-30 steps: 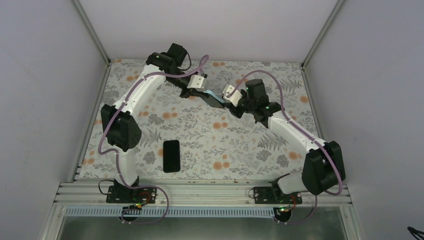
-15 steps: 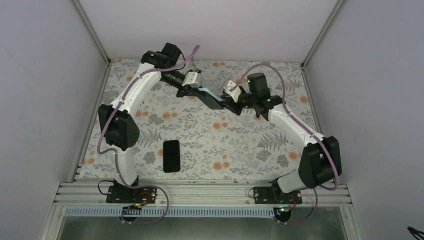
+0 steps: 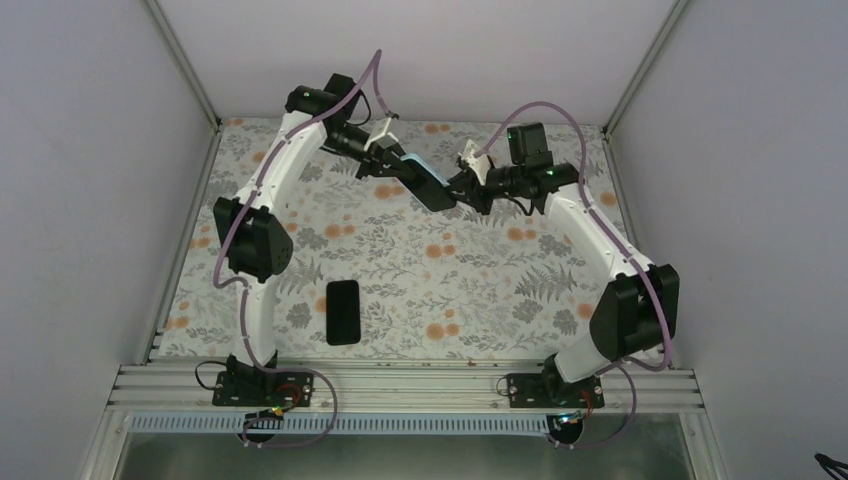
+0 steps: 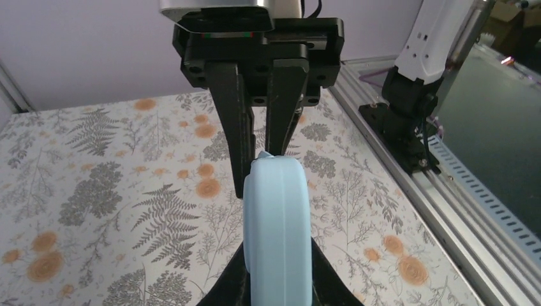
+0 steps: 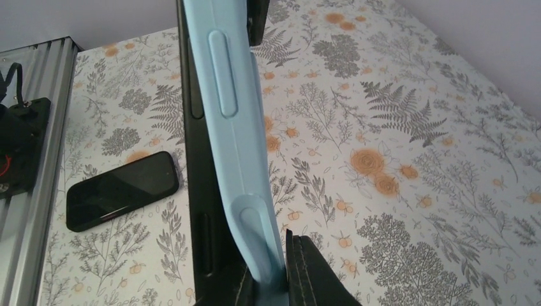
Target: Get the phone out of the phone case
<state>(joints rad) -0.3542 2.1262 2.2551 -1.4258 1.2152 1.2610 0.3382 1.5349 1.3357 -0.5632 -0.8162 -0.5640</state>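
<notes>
From where I stand the job looks well under way. The phone [image 5: 199, 191] is partly out of the phone case [image 5: 233, 95], and the pair hangs in the air over the far middle of the table [image 3: 400, 270], strung between the two arms like a bridge. The left gripper [image 3: 400, 170] has its jaws closed on the far-left end, and the right gripper [image 3: 457, 188] is clamped on the near-right end. The left wrist view shows both sets of fingers pinching the blue shell edge-on. In the right wrist view the black body runs close beside the blue lip along the long side, and that side has already come free. As I judge it, only part of the peeling is left to do: the soft shell has to be bent back off one end while the other arm holds firm. There is good room beneath the pair and toward the near side. The far wall [image 3: 400, 60] is close behind the left arm, so drawing apart left and right looks safer than pushing farther back. A spare black phone [image 3: 342, 311] lies flat well nearer, toward the rail [image 3: 400, 385], out of the way.
</notes>
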